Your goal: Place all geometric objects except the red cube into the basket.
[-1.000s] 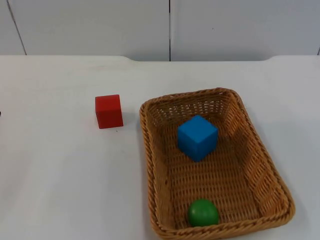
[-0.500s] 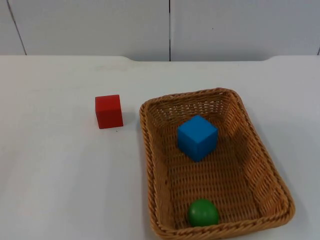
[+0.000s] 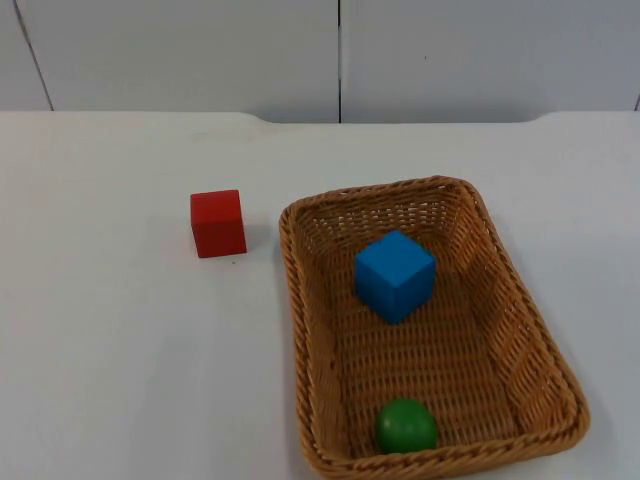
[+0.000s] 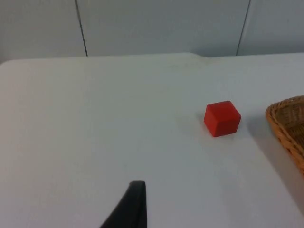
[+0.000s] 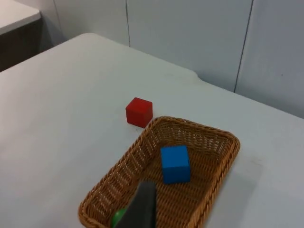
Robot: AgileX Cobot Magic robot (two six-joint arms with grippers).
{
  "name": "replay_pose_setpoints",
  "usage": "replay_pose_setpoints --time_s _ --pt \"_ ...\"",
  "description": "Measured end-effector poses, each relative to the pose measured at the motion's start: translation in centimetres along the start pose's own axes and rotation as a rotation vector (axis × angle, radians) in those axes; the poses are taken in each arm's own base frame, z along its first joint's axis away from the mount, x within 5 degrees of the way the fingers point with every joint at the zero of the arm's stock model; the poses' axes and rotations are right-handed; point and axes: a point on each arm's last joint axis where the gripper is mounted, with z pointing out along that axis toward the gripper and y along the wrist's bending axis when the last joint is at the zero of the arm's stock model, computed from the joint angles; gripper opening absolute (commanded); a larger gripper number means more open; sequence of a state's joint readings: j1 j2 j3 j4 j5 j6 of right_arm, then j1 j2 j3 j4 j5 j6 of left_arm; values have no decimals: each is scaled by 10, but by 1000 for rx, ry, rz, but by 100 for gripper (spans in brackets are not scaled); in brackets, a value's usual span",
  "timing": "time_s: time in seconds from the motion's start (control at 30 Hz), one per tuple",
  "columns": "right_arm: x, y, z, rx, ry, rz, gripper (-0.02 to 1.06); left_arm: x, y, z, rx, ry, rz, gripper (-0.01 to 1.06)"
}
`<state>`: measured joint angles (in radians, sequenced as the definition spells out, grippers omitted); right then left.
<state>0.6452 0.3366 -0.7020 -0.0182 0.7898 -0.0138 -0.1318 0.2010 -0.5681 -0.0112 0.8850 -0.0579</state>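
The white bench [image 3: 120, 370] runs back to a grey partition wall [image 3: 200, 50] whose panels meet at a dark vertical seam. On the bench's right half sits a rectangular wicker basket [image 3: 540, 345], woven in light brown, its long sides running toward the camera in the top view and its rim standing clear of the bench surface all round. Inside the basket, toward its far end, a blue cube [image 3: 395, 275] rests on the woven floor, turned so that one corner points toward the near end; it touches none of the basket walls. At the near end of the same basket lies a green ball [image 3: 406, 425], close to the near wall and well apart from the blue cube. Outside the basket, on the bare bench just beside its far left corner, stands a red cube [image 3: 218, 222], flat on one face and not touching the wicker. The left wrist view looks over the bench at the red cube from some way off, with one black fingertip of the left tool [image 4: 130, 206] at its edge; whether that tool is open or closed I cannot tell. The right tool [image 5: 140, 206] hangs above the basket's near end, and its state cannot be told either.
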Motion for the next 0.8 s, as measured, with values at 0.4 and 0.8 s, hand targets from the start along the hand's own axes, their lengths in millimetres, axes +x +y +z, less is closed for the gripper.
replay_pose_setpoints --time_s 0.4,0.8 --pt "39 0 -52 6 -29 2 85 37 2 -22 1 7 53 105" --pt "78 1 -36 -3 109 12 85 40 2 -21 0 31 70 105"
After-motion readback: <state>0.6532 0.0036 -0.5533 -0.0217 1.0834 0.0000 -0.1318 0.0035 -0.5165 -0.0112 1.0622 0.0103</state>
